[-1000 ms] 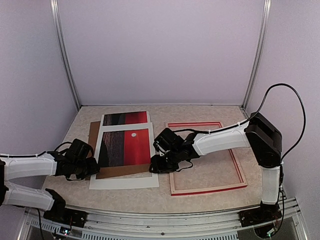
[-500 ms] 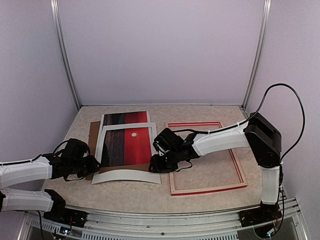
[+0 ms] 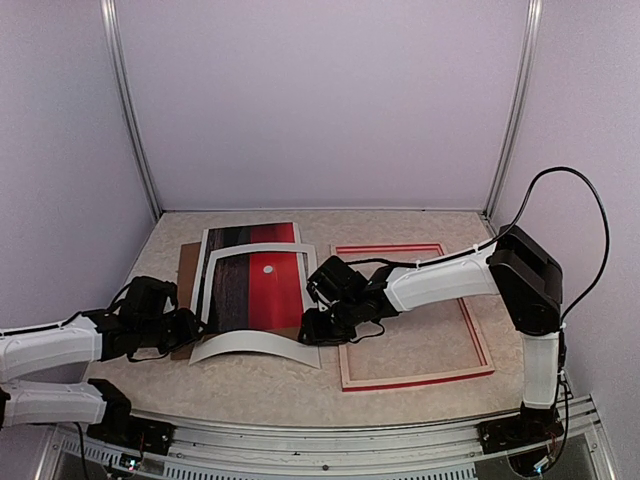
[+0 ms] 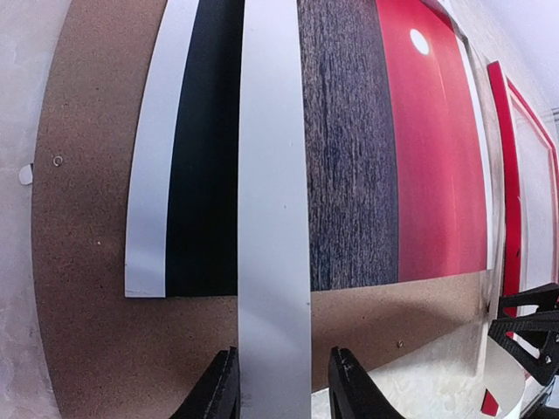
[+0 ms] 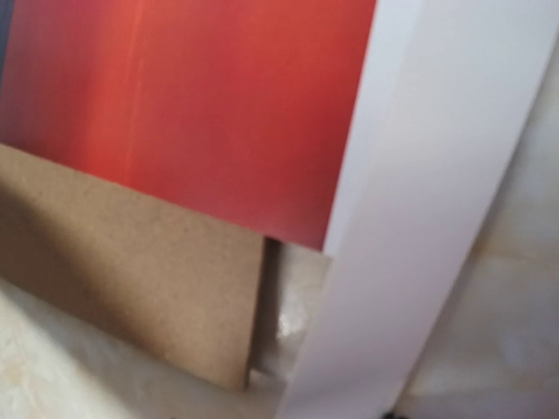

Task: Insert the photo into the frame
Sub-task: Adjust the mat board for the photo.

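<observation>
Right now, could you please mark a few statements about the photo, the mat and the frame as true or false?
1. The frame lies on the table, right of the photo, with nothing in its opening. True.
2. The white mat lies flat on the photo. False: its near edge is bowed upward.
3. The photo rests on the brown backing board. True.
4. The left gripper hovers over the frame. False: it is at the mat's near left corner, with a strip of the mat between its fingers.
</observation>
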Motion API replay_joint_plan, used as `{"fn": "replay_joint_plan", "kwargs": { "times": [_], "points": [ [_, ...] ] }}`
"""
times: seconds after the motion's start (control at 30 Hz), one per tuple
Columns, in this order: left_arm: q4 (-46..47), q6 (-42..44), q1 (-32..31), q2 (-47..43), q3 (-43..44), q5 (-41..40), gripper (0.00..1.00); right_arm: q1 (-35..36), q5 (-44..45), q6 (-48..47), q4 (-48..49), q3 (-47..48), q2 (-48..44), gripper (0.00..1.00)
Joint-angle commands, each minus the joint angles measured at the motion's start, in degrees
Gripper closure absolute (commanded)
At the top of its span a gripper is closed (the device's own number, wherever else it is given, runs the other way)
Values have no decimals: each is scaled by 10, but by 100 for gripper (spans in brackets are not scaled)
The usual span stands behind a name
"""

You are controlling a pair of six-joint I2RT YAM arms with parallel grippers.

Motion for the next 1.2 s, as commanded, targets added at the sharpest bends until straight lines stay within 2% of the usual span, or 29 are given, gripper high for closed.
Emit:
{"fn": "replay_joint_plan", "kwargs": {
  "times": [0.0, 0.33, 0.5, 0.77, 0.9, 1.03, 1.17],
  "points": [
    [24, 16, 4, -5, -5, 20, 65, -3, 26, -4, -40, 9, 28, 53],
    [11, 27, 5, 4, 1, 5, 65, -2, 59, -11, -74, 27, 32, 73],
    [-12, 23, 4, 6, 8, -22, 59, -3, 58, -7, -73, 22, 31, 80],
    [-30, 10, -5, 34, 15, -44, 44, -12, 41, 3, -48, -1, 19, 83],
    [-42, 6, -17, 53, 22, -55, 40, -16, 31, 8, -35, -13, 16, 84],
    [-32, -9, -22, 55, 22, -26, 40, -16, 33, 8, -33, -14, 15, 84],
    [-14, -21, -21, 35, 27, 16, 47, -16, 32, 7, -31, -16, 19, 84]
  ]
}}
